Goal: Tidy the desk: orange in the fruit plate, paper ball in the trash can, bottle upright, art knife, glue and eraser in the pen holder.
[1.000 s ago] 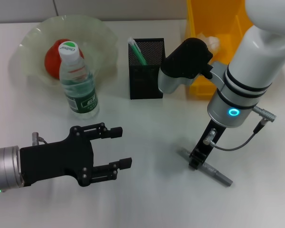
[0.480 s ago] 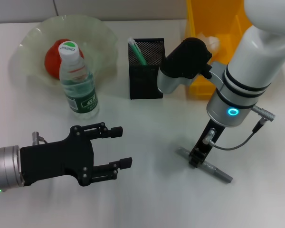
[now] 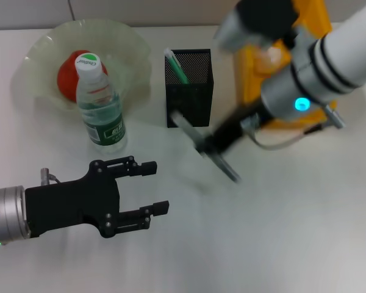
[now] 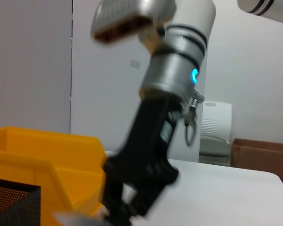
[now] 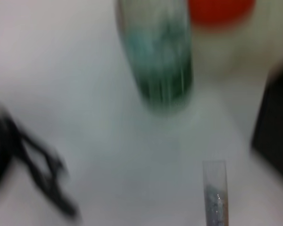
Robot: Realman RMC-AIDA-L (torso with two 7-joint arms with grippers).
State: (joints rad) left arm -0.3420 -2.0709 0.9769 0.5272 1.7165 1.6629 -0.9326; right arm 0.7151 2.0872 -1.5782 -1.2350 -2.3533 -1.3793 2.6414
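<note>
**Operator:** Two grippers are showing; what is each one doing?

**Guide:** Your right gripper (image 3: 208,145) is clamping the art knife (image 3: 204,146) and holding it off the table (image 3: 280,232), tilted, just in front of the pen holder (image 3: 189,88). Your left gripper (image 3: 152,189) is idling low at the near left with its fingers spread.

**Operator:** And the other items?

**Guide:** You are seeing the bottle (image 3: 100,104) standing upright beside the fruit plate (image 3: 131,49), which is holding the orange (image 3: 67,73).
</note>
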